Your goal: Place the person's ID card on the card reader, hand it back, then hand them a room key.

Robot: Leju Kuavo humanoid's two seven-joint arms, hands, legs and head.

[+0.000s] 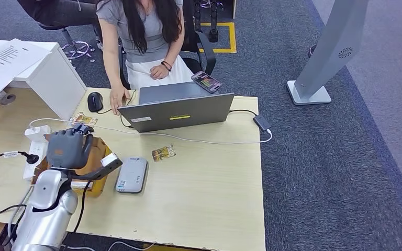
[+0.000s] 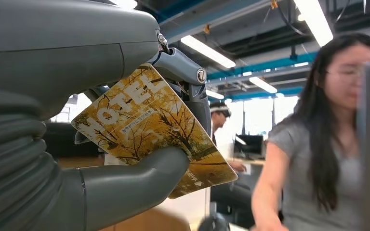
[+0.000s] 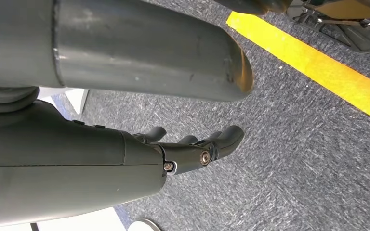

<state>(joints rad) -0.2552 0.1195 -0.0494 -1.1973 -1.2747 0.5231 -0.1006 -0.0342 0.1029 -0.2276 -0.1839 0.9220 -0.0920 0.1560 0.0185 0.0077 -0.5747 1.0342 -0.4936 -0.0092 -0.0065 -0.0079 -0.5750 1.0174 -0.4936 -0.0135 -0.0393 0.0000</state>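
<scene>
One room key (image 2: 149, 127), yellow card marked HOTEL, pinched between thumb and fingers of left hand (image 1: 69, 148), lower left of head view, above desk (image 1: 209, 183). Card likely thin, light, stiff, slick; hold by edge. Right hand (image 3: 192, 147) hangs over carpet, fingers loosely apart, holding nothing.

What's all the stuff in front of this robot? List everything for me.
table: one, light wood, before the robot
laptop: one, grey, far side, facing the person
mouse: one, black, left of the laptop
card reader: one, grey, near the table's left
cards on table: more than one, yellow, just beyond the reader and near the mouse
hotel card: one, yellow, held in the left hand
phone: one, dark, at the laptop's far edge
person: one, grey top, seated opposite
left hand: grey, raised, holding the card
right hand: dark, hanging above the carpet, holding nothing
</scene>
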